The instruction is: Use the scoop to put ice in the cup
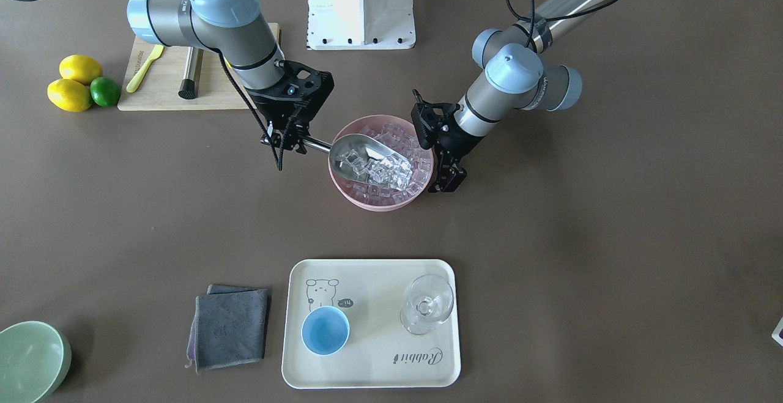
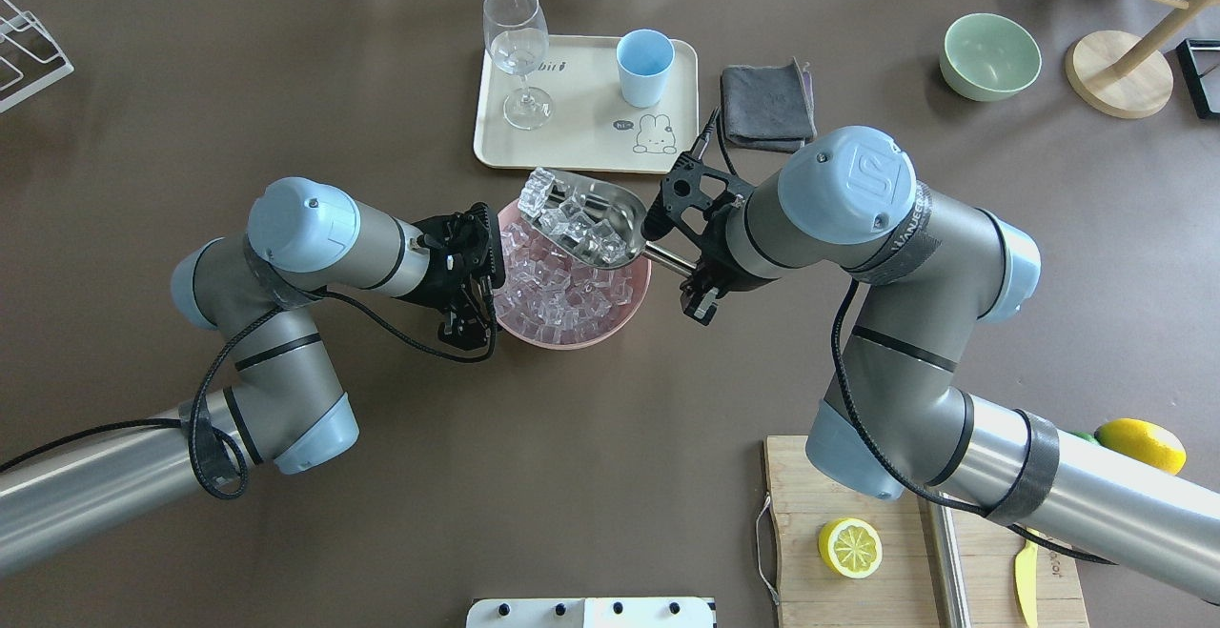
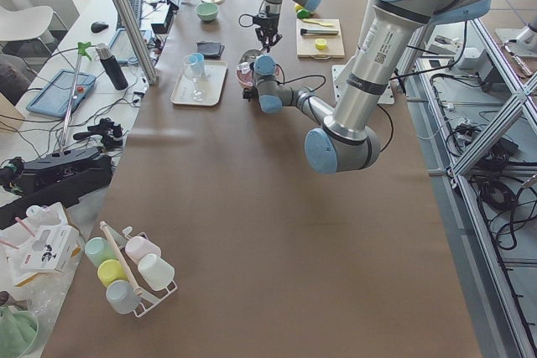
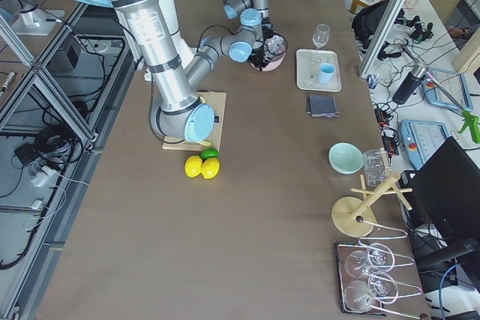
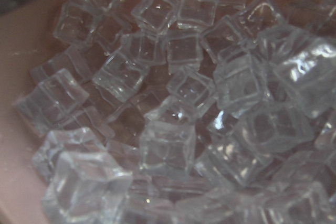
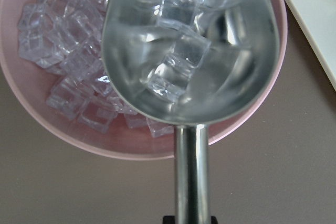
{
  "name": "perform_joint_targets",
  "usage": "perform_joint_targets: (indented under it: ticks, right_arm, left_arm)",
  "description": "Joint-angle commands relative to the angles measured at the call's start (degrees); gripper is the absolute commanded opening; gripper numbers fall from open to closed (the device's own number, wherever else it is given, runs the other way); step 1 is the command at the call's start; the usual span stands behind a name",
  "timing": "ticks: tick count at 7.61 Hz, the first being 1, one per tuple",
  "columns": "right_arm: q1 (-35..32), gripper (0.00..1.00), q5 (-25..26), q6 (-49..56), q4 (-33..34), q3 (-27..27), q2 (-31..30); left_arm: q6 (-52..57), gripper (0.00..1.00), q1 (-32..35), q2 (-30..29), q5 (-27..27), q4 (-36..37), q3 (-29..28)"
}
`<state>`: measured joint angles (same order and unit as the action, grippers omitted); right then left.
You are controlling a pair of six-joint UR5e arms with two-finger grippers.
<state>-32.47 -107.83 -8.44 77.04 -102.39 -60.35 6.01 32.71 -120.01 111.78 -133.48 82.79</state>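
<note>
On the table [image 1: 550, 238], the tray [image 1: 379, 372] carrying the empty cup [image 1: 325, 329] lies close to the pink bowl [image 1: 379, 202]. The left gripper [image 1: 445, 177] sits at the bowl's rim, seemingly to steady it, though I cannot tell whether it is clamped or spread. The right gripper [image 1: 292, 140] pinches the handle of the scoop [image 1: 352, 146], held near level above the bowl so its ice [image 1: 379, 167] stays in; a stemmed glass [image 1: 426, 304] beside the cup may crowd the pour.

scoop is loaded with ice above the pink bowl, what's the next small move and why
Probably carry the scoop level toward the cup on the tray. The right tool grips its handle, ice is heaped in the trough above the pink bowl, and the cup looks empty. Cubes sit at the open lip, so tilting early might spill them.
</note>
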Motion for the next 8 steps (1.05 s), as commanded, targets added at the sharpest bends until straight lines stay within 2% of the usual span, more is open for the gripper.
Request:
perform_joint_targets:
  ticks: [1, 2, 5, 6, 7, 8]
  right_arm:
    - [-5.38, 0.0, -4.3, -0.61, 1.09, -0.01, -0.03]
    - [-8.8, 0.0, -5.62, -0.52, 4.14, -0.01, 0.06]
    - [-17.25, 0.0, -10.38, -0.87, 4.26, 3.15, 0.23]
    - [-19.02, 0.0, -10.99, -1.83, 3.91, 4.46, 0.67]
    - [-19.47, 0.0, -11.26, -1.93, 2.69, 7.61, 1.72]
    - [-19.47, 0.0, -11.18, -1.93, 2.42, 10.69, 3.47]
  left_arm:
    - [-0.21, 0.99, -0.11, -0.22, 0.11, 0.07, 0.0]
    - [-0.21, 0.99, -0.11, -0.22, 0.11, 0.07, 0.0]
    - [-0.21, 0.99, 0.15, -0.05, 0.28, 0.15, 0.44]
    - [-0.3, 0.99, 1.29, 0.39, 2.02, 0.59, 2.18]
    - [-0.04, 0.99, 4.26, 3.52, 7.17, -0.02, 3.85]
    - [0.31, 0.99, 5.33, 5.3, 8.09, -0.02, 5.52]
